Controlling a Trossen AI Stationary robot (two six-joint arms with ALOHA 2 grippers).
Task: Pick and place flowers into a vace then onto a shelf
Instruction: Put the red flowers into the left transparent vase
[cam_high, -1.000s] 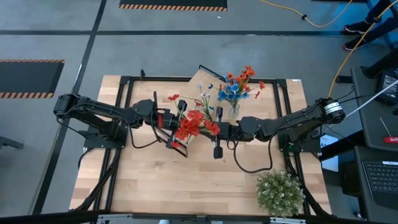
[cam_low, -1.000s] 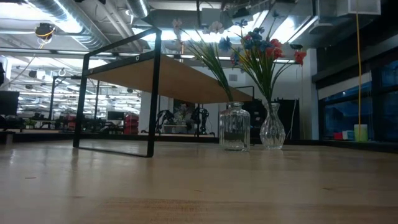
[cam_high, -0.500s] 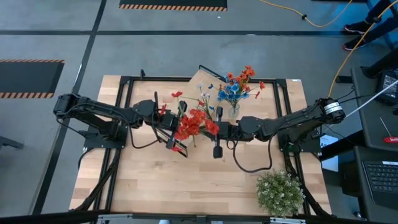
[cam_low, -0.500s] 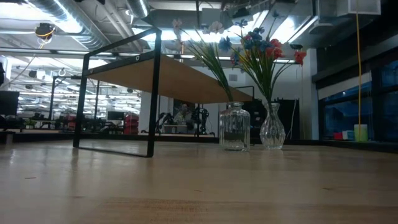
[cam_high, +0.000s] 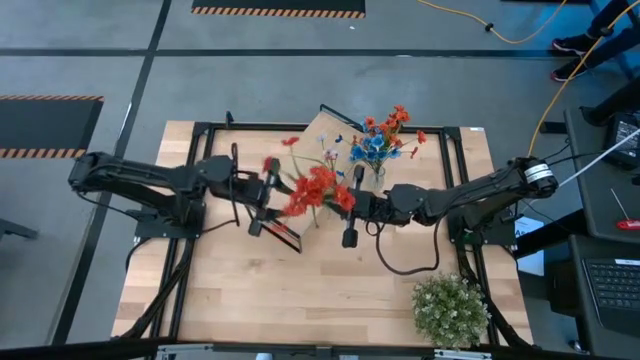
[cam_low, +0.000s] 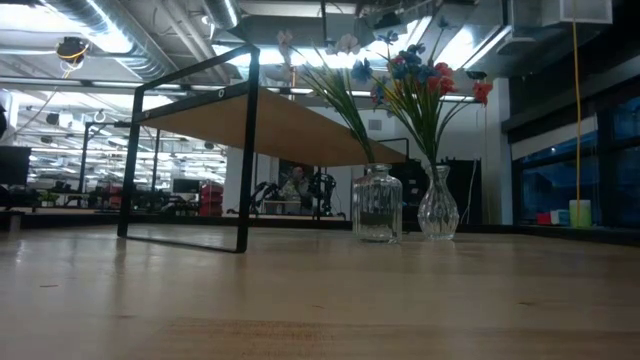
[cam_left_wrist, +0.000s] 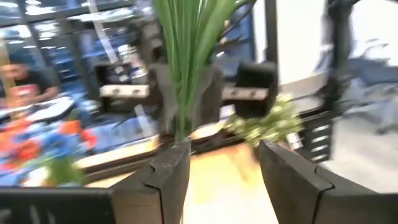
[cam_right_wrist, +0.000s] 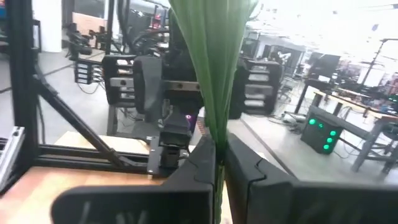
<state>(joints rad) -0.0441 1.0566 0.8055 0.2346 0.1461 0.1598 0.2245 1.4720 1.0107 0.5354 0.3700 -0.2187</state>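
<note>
A bunch of flowers (cam_high: 315, 190) with red blossoms and green stems (cam_right_wrist: 214, 68) is held above the table by my right gripper (cam_right_wrist: 221, 149), which is shut on the stems. My left gripper (cam_left_wrist: 221, 177) stands open just left of the bunch (cam_left_wrist: 186, 56), touching nothing. On the table stand a squat glass vase (cam_low: 377, 203) with white and blue flowers and a slim glass vase (cam_low: 437, 205) with red and blue flowers (cam_high: 380, 140). The shelf (cam_low: 270, 125), a light-wood board on a black wire frame, stands tilted beside them. My right gripper pinches the bundle of green stems (cam_right_wrist: 216, 140) between its two fingers, near the stems' lower end. The fingers come level from the table's right side and lie across the stems. The bunch rises from the fingers, lifted clear of the table.
A bushy round green plant (cam_high: 450, 310) sits at the table's near right corner. Bare tabletop (cam_high: 300, 300) lies along the near side. A person shows in the room beyond the table (cam_left_wrist: 22, 78).
My left gripper has opened, let go of the red flowers and drawn back toward the table's left edge. The bunch stays above the table in my right gripper.
</note>
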